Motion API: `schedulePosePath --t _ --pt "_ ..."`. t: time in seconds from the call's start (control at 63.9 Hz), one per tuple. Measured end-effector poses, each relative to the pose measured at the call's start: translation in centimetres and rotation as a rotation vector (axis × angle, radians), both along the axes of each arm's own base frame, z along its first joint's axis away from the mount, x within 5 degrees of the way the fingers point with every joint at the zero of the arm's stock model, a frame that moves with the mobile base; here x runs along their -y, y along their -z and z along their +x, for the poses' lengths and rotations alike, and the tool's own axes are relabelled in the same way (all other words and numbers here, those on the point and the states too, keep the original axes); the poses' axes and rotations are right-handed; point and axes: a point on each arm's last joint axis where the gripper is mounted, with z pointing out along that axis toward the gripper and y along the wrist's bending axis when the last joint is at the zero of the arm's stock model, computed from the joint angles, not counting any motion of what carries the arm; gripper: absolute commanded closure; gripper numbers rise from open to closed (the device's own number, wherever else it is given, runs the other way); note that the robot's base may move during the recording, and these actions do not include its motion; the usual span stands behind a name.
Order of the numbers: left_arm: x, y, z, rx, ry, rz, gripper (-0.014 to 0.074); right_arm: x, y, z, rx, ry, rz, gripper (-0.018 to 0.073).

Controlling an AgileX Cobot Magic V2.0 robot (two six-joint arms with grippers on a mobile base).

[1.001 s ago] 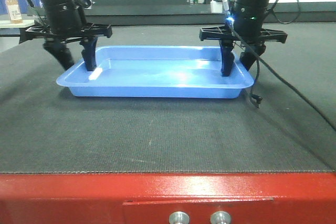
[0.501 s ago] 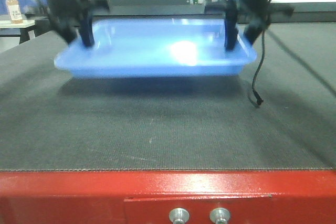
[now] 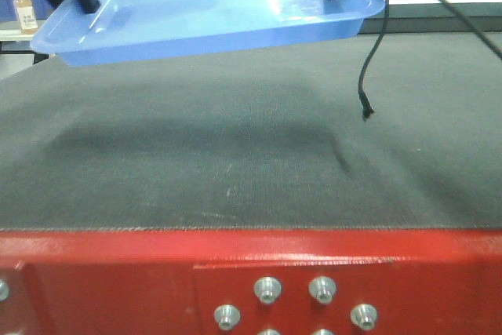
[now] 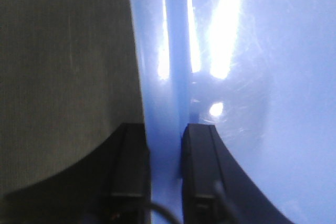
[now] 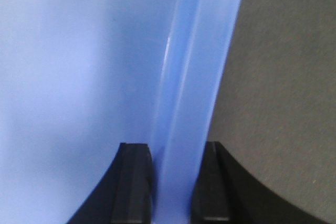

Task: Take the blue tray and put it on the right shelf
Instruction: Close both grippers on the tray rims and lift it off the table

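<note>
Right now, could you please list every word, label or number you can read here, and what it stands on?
No readable text.
The bottle at far left in the front view has a label, too small and blurred to read.
The blue tray shows no print.

The left gripper (image 4: 165,132) and the right gripper (image 5: 173,149) are looking black and blocky, with straight sloping backs. A thin black cable (image 3: 365,72) is dangling loose.
</note>
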Motion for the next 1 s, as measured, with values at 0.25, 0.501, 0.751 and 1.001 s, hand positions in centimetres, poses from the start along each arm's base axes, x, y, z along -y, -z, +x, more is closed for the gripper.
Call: schedulePosePath --t 0.25,0.501,0.751,1.001 --pt "-0.5 -1.1 -1.8 0.01 -0.003 -0.011 0.0638 -0.2 0.7 -0.1 -0.022 0.0 -0.013 0.0501" --pt "-0.5 -0.8 -1.9 0.003 0.015 0.001 0.0638 -0.4 4.2 -0.1 -0.088 0.009 -0.022 0.0501" --pt "-0.4 -0.8 -2.1 -0.01 0.035 0.008 0.0638 0.3 4.0 -2.1 -0.04 -0.004 -0.011 0.0501" --pt "-0.6 -4.3 -4.6 0.066 0.056 -0.034 0.0637 2.3 -1.5 -6.8 0.082 -0.01 0.027 0.0501"
